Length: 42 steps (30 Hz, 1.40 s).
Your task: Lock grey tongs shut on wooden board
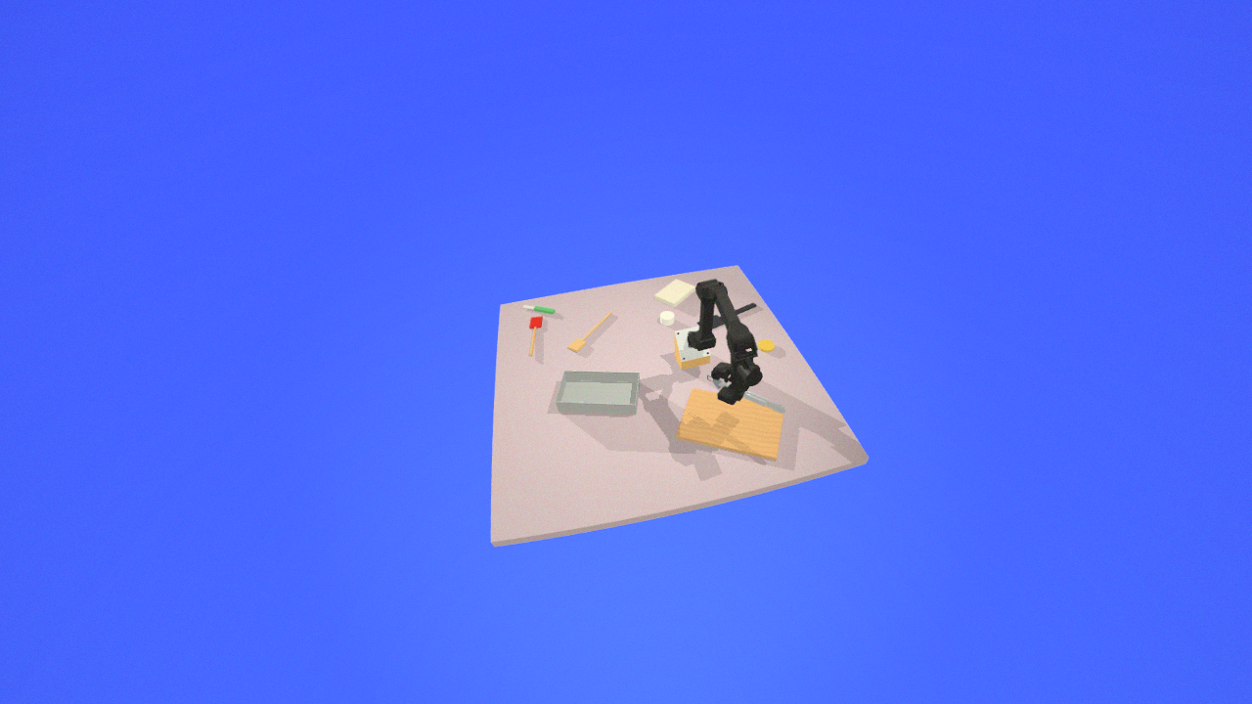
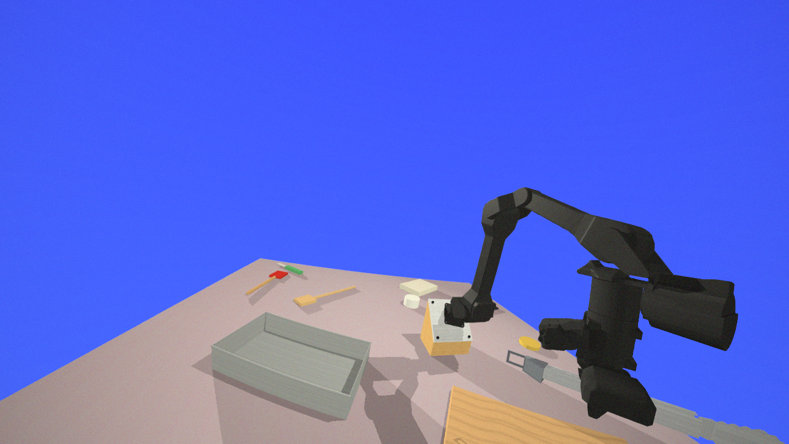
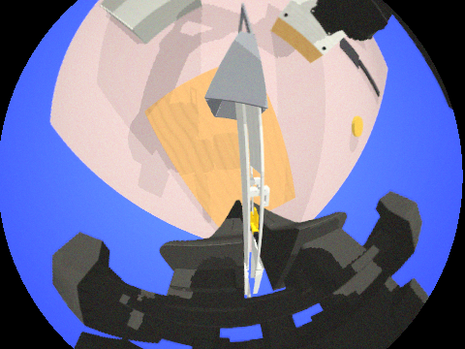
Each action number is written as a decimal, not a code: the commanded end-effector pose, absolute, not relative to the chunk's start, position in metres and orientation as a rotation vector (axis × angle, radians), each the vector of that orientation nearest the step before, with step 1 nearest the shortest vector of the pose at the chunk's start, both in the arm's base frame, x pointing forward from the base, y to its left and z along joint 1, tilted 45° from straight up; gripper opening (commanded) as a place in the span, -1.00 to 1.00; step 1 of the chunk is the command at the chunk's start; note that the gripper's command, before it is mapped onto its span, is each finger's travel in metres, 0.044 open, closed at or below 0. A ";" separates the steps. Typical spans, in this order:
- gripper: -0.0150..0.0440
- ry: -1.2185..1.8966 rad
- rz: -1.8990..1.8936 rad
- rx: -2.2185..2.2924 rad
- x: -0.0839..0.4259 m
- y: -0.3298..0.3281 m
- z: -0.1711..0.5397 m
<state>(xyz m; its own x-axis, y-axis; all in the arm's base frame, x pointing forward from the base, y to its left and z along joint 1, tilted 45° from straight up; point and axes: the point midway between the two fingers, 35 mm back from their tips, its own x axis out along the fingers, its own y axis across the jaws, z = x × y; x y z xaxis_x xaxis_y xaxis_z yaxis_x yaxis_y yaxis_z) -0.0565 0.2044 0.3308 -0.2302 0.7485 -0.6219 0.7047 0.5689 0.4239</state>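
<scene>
My gripper [image 1: 732,395] [image 2: 613,398] [image 3: 241,203] is shut on the grey tongs [image 1: 765,401] [image 2: 674,415] [image 3: 254,141], around their arms, and holds them in the air. The tongs lie nearly level across the fingers, sloping down a little towards the scalloped tips in the exterior view. The arms are close together; the hinge with its loop points away at the top of the wrist view. Whether the lock is engaged cannot be seen. The wooden board [image 1: 743,439] [image 2: 496,415] [image 3: 194,160] is below, with nothing on it. The roasting tin [image 1: 598,407] [image 2: 275,382] [image 3: 145,30] stands apart, empty.
The arm's base block [image 1: 693,360] [image 2: 449,348] is behind the board. A yellow disc [image 1: 767,345] [image 2: 529,343] [image 3: 357,126] and a black utensil [image 1: 745,309] are near the right edge. A white cylinder [image 1: 667,318], a cream block [image 1: 674,292] and several utensils lie at the back.
</scene>
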 end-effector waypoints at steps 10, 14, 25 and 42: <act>-1.00 2.263 0.062 1.358 -0.059 0.233 0.344; -1.00 2.344 0.091 1.400 -0.057 0.239 0.347; -1.00 2.546 0.201 1.447 -0.047 0.243 0.354; -1.00 2.728 0.428 1.336 -0.033 0.220 0.341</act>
